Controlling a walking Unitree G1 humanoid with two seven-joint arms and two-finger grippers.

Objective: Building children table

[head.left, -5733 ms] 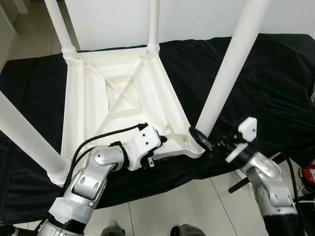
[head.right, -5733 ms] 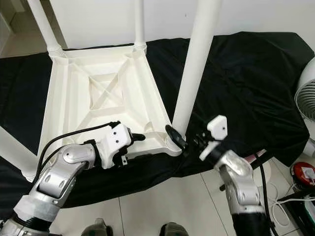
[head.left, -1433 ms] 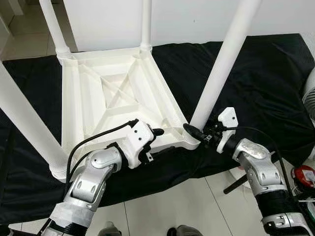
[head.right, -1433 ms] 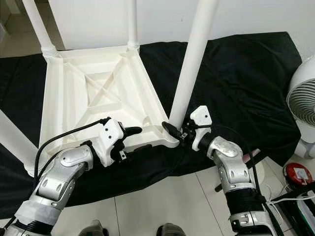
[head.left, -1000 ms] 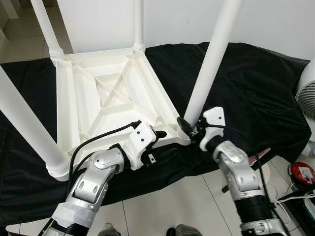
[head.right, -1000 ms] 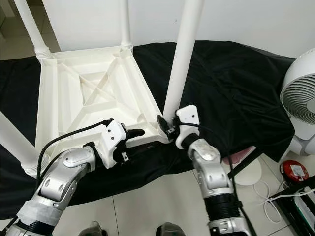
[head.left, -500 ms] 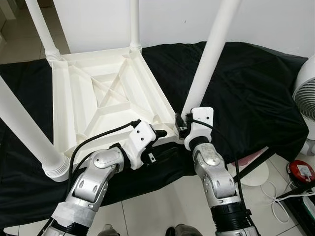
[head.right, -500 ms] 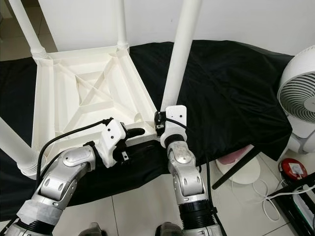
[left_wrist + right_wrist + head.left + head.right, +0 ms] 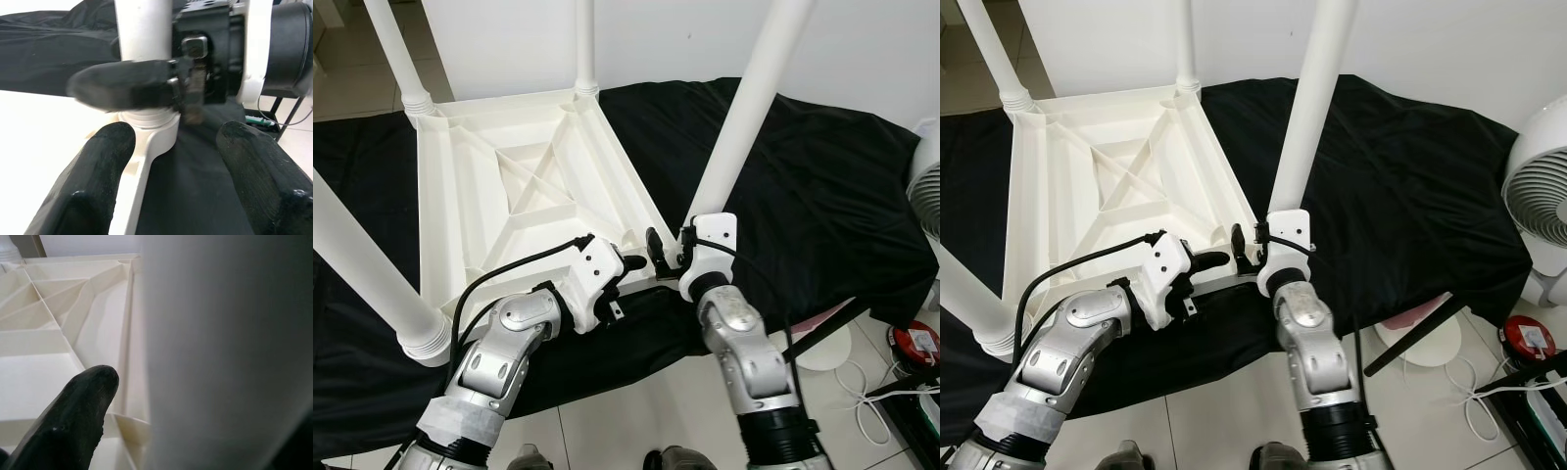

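While upside down on the black cloth (image 9: 822,186), the white kids' table (image 9: 509,196) has all 4 legs up. Near leg (image 9: 739,117) sits betw right gripper (image 9: 668,257) fingers, apart, not clamped yet. Left gripper (image 9: 171,161) fingers apart too, just beside same corner socket. Step looks like seating/tightening the leg; next prob needs closing on it w/ corner braced.

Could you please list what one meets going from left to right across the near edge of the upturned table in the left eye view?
Near-left table leg → left tool → right tool → near-right table leg → black cloth → white fan.
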